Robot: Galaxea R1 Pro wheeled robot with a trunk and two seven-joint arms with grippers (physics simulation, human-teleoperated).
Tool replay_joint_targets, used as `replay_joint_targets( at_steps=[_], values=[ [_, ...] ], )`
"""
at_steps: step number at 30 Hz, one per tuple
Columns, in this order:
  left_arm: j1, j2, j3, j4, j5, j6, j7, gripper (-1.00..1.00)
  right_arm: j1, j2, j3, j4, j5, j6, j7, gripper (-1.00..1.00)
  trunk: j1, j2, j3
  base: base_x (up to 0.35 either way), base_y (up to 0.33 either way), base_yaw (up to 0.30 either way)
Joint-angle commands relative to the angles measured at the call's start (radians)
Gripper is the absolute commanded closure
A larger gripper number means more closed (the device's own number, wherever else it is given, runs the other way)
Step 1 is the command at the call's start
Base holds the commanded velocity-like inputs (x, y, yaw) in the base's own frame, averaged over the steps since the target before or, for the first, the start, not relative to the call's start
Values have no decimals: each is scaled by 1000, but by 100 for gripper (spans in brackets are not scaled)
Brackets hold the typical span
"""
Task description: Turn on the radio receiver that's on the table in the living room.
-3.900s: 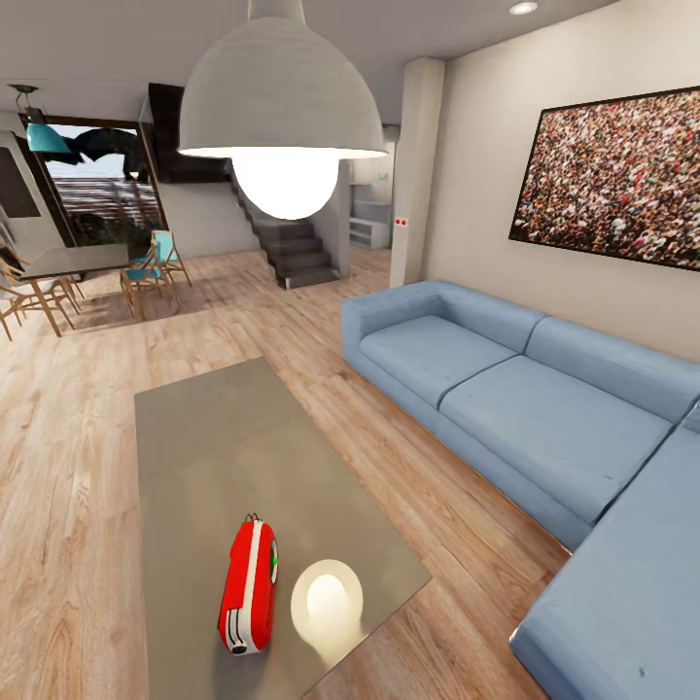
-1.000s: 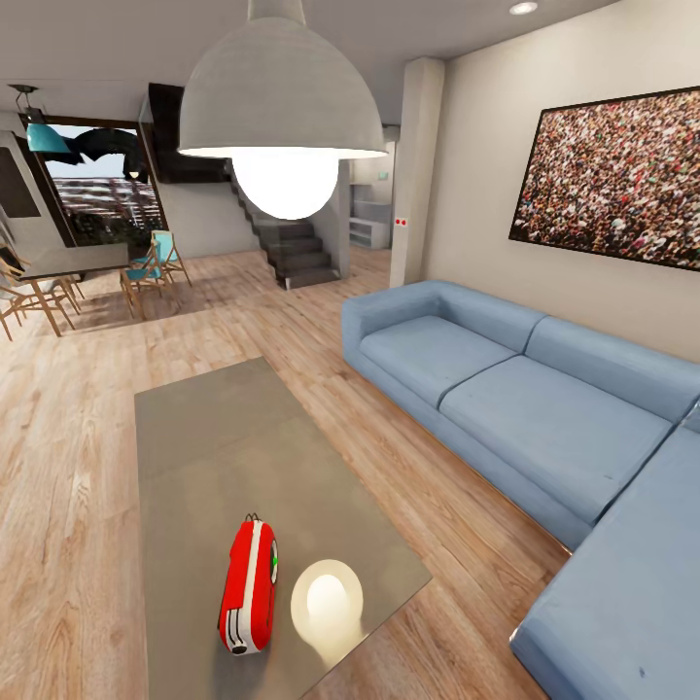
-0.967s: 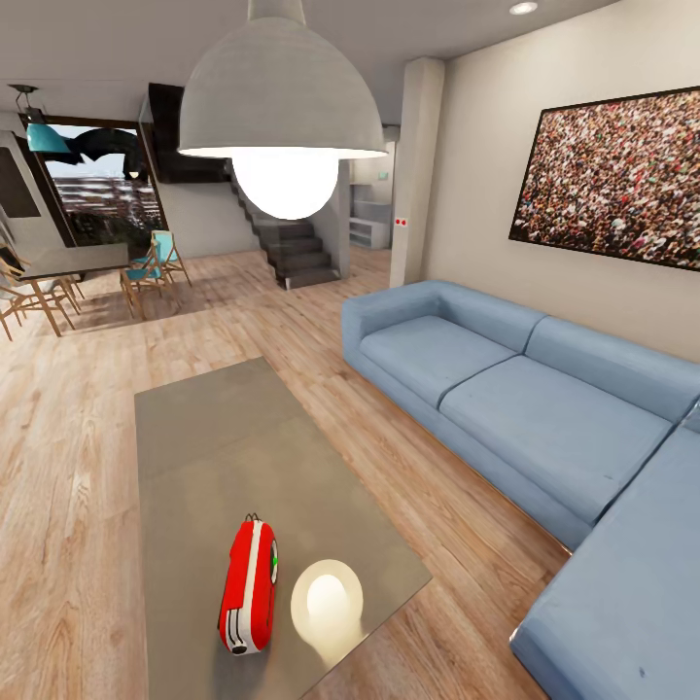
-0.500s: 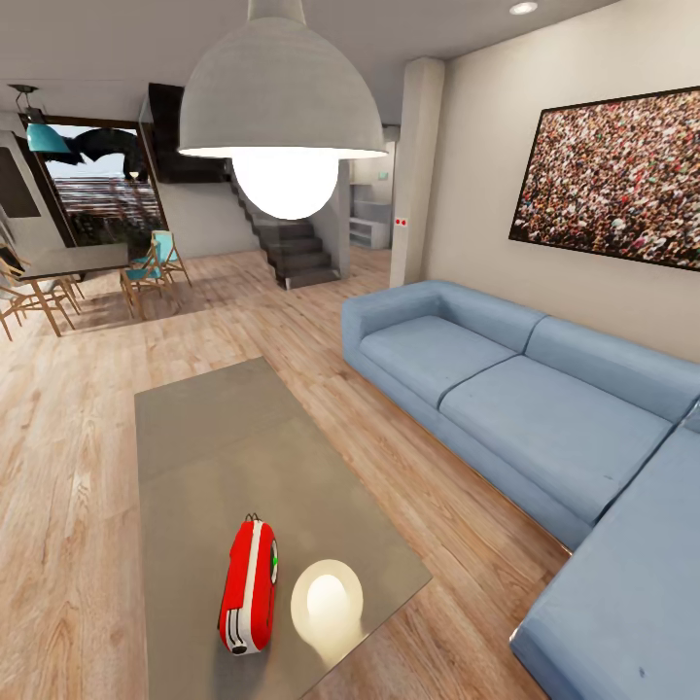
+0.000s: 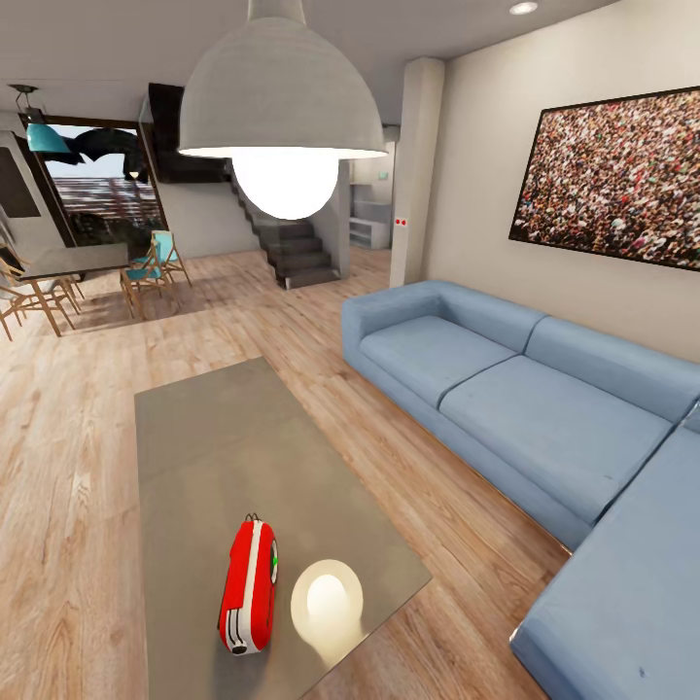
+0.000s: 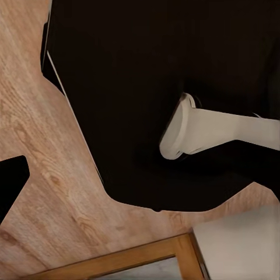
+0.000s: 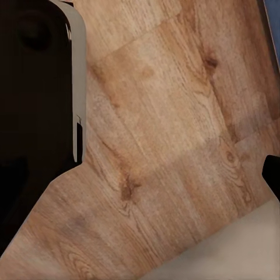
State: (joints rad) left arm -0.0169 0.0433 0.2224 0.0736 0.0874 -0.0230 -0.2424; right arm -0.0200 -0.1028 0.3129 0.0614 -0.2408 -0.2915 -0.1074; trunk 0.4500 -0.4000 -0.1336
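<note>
The radio receiver [image 5: 248, 586] lies on the near end of the table [image 5: 224, 457], its red body with white trim stretched along the table's length and a small green light on the side that faces the sofa [image 5: 544, 428]. Just beside the radio receiver, on the sofa side, a bright round reflection [image 5: 327, 599] of the lamp sits on the grey glassy top. The table runs away from the radio receiver as a long low rectangle over the light wood floor [image 5: 78, 467]. The blue L-shaped sofa stands across a strip of floor from the table, one wing along the beige wall and the other coming toward the camera. Above the sofa a large crowd photo [image 5: 612, 180] hangs on that wall. A white dome pendant lamp [image 5: 282, 97] with a glowing globe hangs over the table's far end. Well beyond the table, a dark staircase [image 5: 292, 248] climbs beside a pillar, and off to the side away from the sofa a dining table [image 5: 73, 261] stands with wooden chairs [image 5: 146, 277] near a big window. In the left wrist view a white link of the robot [image 6: 216, 131] crosses its dark base above wood floor; in the right wrist view a dark body edge [image 7: 35, 105] borders wood floor. Of both grippers, I cannot tell whether the jaws stand wide or narrow.
</note>
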Motion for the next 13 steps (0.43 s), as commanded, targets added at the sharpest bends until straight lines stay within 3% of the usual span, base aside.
replay_joint_targets(
  at_steps=[1,13],
  values=[
    [0,0,0,0,0,0,0,-100,0,0,0,0,0,0,0,-100,0,0,0,0,0,0],
    [0,0,0,0,0,0,0,-100,0,0,0,0,0,0,0,-100,0,0,0,0,0,0]
  ],
)
